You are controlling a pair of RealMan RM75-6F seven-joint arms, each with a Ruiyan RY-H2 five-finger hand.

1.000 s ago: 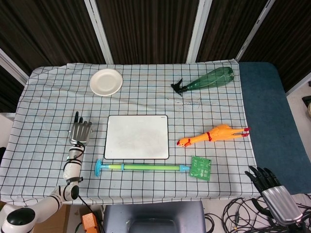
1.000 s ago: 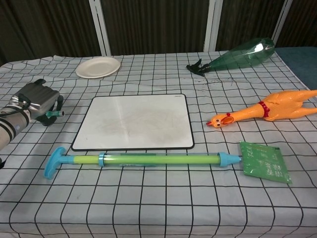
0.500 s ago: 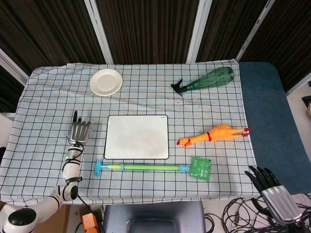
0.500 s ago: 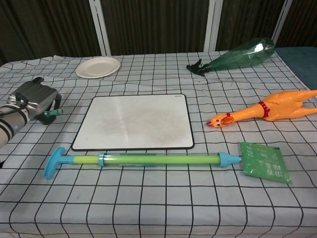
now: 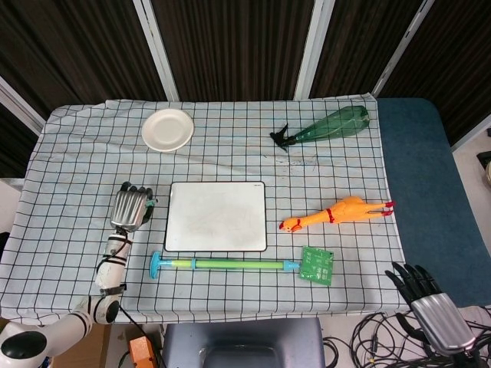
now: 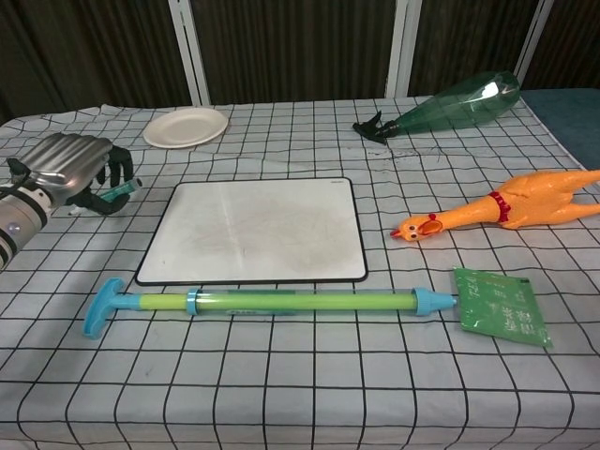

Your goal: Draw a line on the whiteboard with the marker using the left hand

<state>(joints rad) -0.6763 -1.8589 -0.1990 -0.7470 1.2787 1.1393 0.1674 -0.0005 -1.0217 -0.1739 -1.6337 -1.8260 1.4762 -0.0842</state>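
The whiteboard (image 5: pixel 216 216) (image 6: pixel 253 230) lies flat in the middle of the checked cloth, its white face showing only faint smudges. Just left of it, my left hand (image 5: pixel 130 208) (image 6: pixel 80 169) is off the cloth with its fingers curled around a teal marker (image 6: pixel 118 192) (image 5: pixel 151 204), whose end pokes out toward the board's left edge. The marker's tip is clear of the board. My right hand (image 5: pixel 430 303) hangs off the table's near right corner, fingers spread and holding nothing.
A long green and blue pump toy (image 6: pixel 272 302) lies along the board's near edge, with a green packet (image 6: pixel 495 305) at its right end. An orange rubber chicken (image 6: pixel 497 208) lies to the right, a green spray bottle (image 6: pixel 450 101) at the back right, and a white plate (image 6: pixel 186 126) at the back left.
My left hand has curled its fingers around the marker, lifted it off the cloth and shifted right toward the whiteboard. The right hand has not moved.
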